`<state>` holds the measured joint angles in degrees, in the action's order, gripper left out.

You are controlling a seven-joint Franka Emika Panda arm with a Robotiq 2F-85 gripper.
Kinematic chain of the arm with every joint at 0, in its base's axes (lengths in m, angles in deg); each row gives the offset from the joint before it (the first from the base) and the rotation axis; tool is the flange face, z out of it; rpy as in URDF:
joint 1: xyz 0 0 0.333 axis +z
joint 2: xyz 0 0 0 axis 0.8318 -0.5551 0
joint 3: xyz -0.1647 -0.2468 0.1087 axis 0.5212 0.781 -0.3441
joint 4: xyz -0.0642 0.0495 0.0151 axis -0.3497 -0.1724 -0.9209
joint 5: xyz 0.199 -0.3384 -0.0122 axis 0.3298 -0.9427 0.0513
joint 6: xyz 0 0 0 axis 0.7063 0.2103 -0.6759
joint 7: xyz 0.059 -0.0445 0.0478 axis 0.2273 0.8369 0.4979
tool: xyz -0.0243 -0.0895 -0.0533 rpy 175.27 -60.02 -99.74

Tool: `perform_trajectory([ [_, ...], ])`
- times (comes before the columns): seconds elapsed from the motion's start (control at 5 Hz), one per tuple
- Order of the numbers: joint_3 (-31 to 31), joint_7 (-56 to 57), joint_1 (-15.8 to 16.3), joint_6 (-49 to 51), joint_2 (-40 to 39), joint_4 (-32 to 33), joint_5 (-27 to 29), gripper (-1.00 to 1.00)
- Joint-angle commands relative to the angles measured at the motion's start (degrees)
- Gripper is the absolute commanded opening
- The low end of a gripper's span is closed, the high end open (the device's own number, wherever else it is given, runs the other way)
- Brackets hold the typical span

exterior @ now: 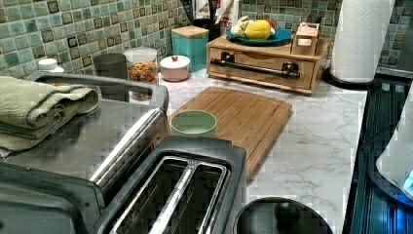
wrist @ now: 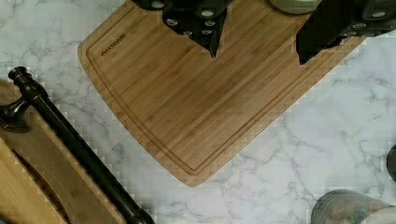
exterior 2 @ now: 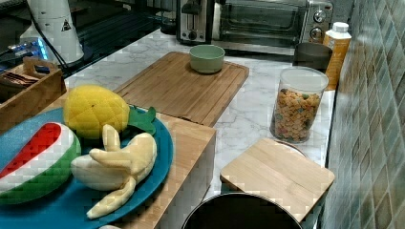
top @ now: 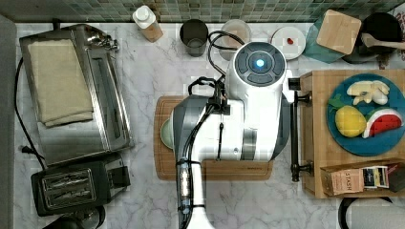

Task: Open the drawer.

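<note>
The drawer [exterior: 263, 79] is closed in the front of a small wooden cabinet, its long black bar handle [exterior: 258, 68] running across the front. In the top view the handle [top: 294, 129] lies just right of my white arm [top: 248, 119]. In the wrist view my gripper [wrist: 257, 56] is open with nothing between its black fingers [wrist: 205, 28], hovering over the cutting board [wrist: 187, 107]. The handle [wrist: 79, 149] and drawer front [wrist: 51, 182] lie off to one side of the gripper, apart from it.
A green bowl [exterior: 193, 123] sits on the cutting board [exterior: 243, 117]. A blue fruit plate [top: 363, 114] and tea box [top: 358, 179] rest on the cabinet top. Toaster oven [top: 71, 90], toaster [top: 76, 183], cereal jar [exterior 2: 295, 105] and canisters line the counter.
</note>
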<state>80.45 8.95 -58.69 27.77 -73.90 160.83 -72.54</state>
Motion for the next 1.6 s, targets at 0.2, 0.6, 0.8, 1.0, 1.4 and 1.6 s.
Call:
perform_trajectory([
  [0.2, 0.1, 0.0, -0.3, 0.0, 0.0, 0.6, -0.8, 1.00],
  [0.6, -1.7, 25.9, -6.6, -1.7, 4.1, 6.7, -2.3, 1.00],
  [0.8, 2.2, 38.1, -5.7, -6.6, 4.5, 10.0, -4.4, 1.00],
  [1.0, 4.1, 47.6, -7.2, -11.4, 4.5, 13.4, -4.5, 1.00],
  [1.4, 5.5, 53.2, -8.3, -21.1, 5.4, 20.6, -9.7, 1.00],
  [1.6, 6.4, 52.7, -9.0, -25.5, 5.0, 23.8, -12.7, 1.00],
])
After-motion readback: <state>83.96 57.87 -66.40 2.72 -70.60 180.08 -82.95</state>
